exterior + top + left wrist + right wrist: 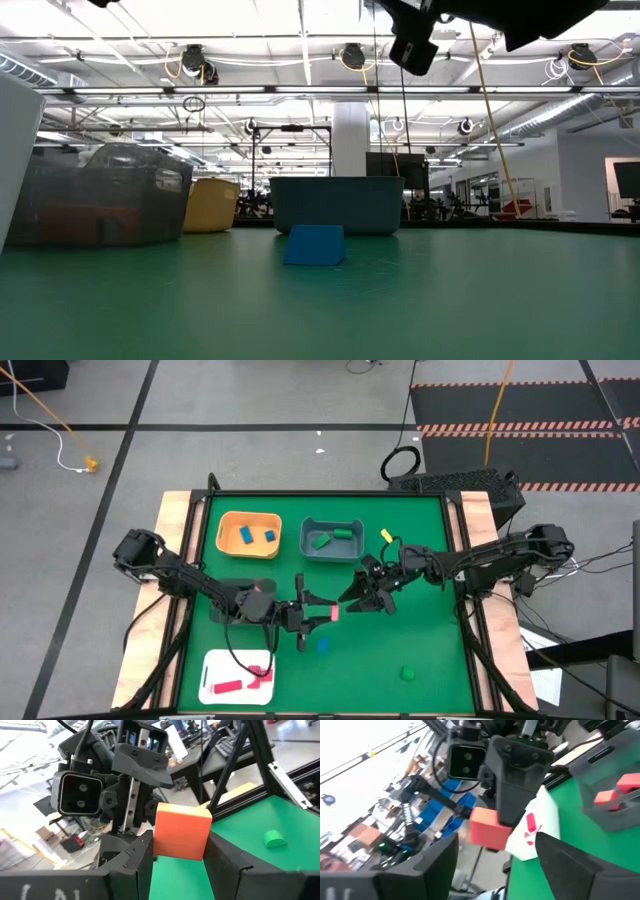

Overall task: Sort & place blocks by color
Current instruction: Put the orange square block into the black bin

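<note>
**A:** Two tools meet above the middle of the bench (420, 575). Which one has the red block (333, 614)?

**B:** The left tool (318, 612). Its wrist view shows both fingers clenched on the block's opposite sides, so it is grasping it, lifted clear of the green surface. The right tool (352, 598) faces it from just to the right. Its fingers are spread wide on either side and do not touch the block, so it is released.

**A:** Where does the block want to go?

**B:** I judge the see-through grey bin under the left arm, since red pieces already lie in it. From the block it sits nearer and to the left, on the left arm's own side, so that arm has the shorter reach. The orange bin (228, 520) with blue pieces and the grey bin (306, 545) with green ones stand at the far side.

**A:** Any long axis to mind?

**B:** It looks close to a cube, so I see none.

**A:** Any brands or labels?

**B:** Some pale marks show on the left tool's body in its own view, but I cannot read them.
</note>
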